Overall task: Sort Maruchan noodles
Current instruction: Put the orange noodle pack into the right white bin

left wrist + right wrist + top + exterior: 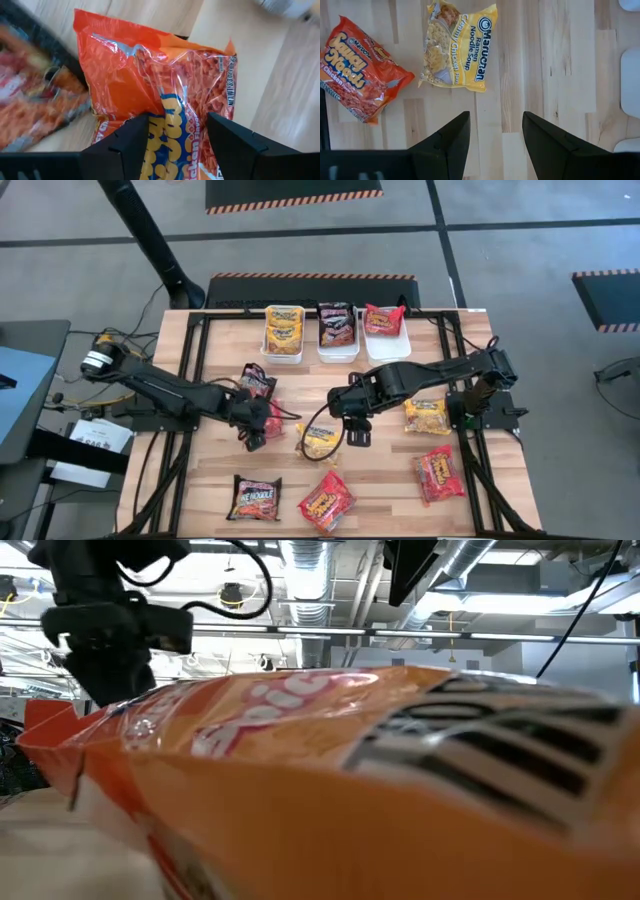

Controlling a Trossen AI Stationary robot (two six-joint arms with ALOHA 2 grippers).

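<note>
Left wrist view: my left gripper [177, 137] has its fingers [127, 142] parted around an orange-red Maruchan packet [160, 85], which fills the space between and ahead of them over the wooden worktop [250, 65].

My right gripper [492, 137] hangs above bare worktop with its fingers parted and nothing between them. Ahead of these fingers lies a yellow chicken ramen packet [456, 47], and beside it a red packet [360, 70], both flat on the wood.

From above, three white bins [338, 332] sit in a row beyond both grippers, holding yellow, dark and red packets. More packets lie scattered around my fingers, including a dark packet [255, 498].
</note>
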